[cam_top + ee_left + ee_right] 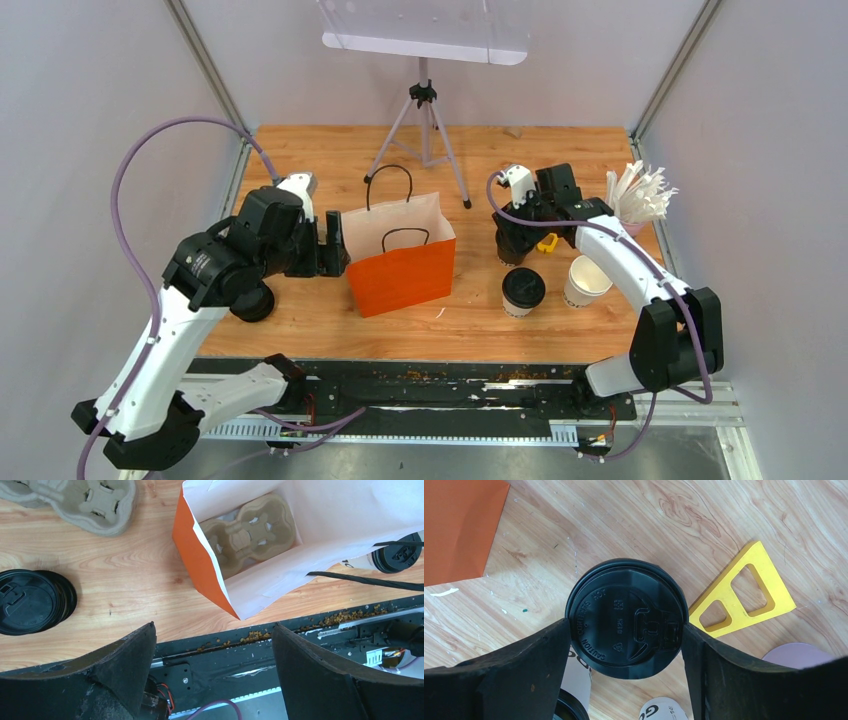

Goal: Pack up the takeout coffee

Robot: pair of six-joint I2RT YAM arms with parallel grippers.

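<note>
Over the table's right half: right gripper astride lidded cup, jaws flanking the lid's rim, firm clamp or mere contact impossible to tell.

Cup upright on the wood, well apart from orange bag. Risk: pinch at lid rather than wall, likely to pop lid or drop cup on lifting. Yellow wedge just beside, liable to snag right finger. Second lidded cup and unlidded cup near, frontward. Bare wood leftward to bag; mouth wide open, handle across it, pulp tray at bottom. Left gripper beside bag, jaws wide apart, empty.
</note>
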